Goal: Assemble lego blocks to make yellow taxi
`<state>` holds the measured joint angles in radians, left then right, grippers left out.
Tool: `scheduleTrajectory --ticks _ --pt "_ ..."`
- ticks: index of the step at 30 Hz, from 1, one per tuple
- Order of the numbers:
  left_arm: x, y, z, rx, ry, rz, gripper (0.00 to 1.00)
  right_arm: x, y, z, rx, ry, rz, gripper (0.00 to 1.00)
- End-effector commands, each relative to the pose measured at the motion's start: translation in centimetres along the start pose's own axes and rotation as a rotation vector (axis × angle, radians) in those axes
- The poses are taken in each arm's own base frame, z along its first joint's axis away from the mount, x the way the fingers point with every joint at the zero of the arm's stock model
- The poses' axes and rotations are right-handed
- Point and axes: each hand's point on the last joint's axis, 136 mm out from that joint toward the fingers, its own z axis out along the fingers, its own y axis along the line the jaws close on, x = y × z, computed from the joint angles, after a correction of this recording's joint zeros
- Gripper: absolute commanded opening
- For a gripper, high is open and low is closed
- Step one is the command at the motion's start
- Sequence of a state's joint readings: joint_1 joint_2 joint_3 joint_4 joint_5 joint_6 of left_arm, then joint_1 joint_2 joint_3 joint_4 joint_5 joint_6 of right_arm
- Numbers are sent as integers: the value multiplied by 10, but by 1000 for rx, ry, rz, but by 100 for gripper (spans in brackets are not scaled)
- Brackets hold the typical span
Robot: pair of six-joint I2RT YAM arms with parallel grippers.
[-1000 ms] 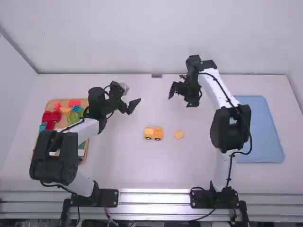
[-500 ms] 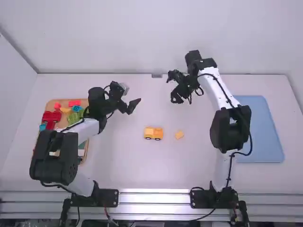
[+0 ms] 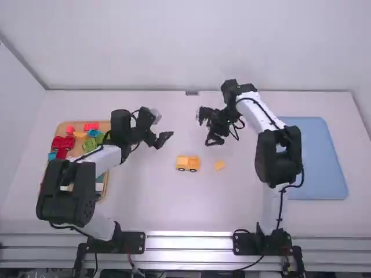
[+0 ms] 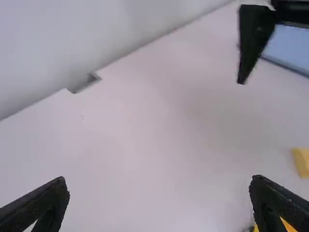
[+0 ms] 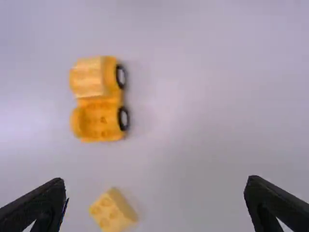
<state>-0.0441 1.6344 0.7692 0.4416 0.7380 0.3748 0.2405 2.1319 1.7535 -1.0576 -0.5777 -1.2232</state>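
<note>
From the high view, I have the yellow toy car (image 3: 188,163) on the white table (image 3: 148,200), wheels on the side toward my arms. A small yellow block (image 3: 219,165) lies just to the right of the car, apart from it. My left gripper (image 3: 164,125) hangs open beyond the car and to its left, while my right gripper (image 3: 207,128) is beyond the car and slightly to its right, its fingers spread too. Well left of the car sits the wooden tray (image 3: 65,123), partly behind my left arm, with red, green, blue and yellow pieces in it. The flat blue tray (image 3: 324,159) is well to the car's right.

In the left wrist view, I see that gripper's two fingers wide apart with nothing between them. A corner of the car shows past one fingertip, and the yellow block is near it. A black finger of the other arm's gripper is farther off.

In the right wrist view, I have the fingers parted and holding nothing. The car's raised end carries a paler yellow top; its other end is lower, with studs visible. The loose block lies near that lower end, tilted relative to the car, studs showing.
</note>
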Motion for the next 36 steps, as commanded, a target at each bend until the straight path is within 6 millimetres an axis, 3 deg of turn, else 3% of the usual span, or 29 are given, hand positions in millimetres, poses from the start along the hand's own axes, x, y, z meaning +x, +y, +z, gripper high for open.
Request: scheduleTrajectory --ticks 1,3,7,12,18,21,25,28,36 --pt "-1 -25 -3 138 -41 152 99 -4 -8 -5 4 -184 -127 98" --pt "2 -39 -4 201 -48 203 99 -4 -17 -7 37 -249 -139 99" --pt "9 -58 -7 290 -61 287 99 7 -16 -3 32 -239 -118 99" --pt "17 -74 -14 365 -103 373 99 29 18 10 -62 -243 -269 98" --pt "18 -75 -14 363 -98 370 99 51 32 19 -80 -302 -290 98" --pt "17 -74 -14 360 -102 376 99 47 28 6 -50 -376 -314 99" --pt "17 -74 -14 360 -103 377 99 51 30 -5 -64 -349 -318 98" --pt "19 -75 -14 365 -97 368 99 62 33 1 -81 -297 -307 99" --pt "17 -73 -14 357 -103 380 99 67 40 17 -79 -316 -362 99"
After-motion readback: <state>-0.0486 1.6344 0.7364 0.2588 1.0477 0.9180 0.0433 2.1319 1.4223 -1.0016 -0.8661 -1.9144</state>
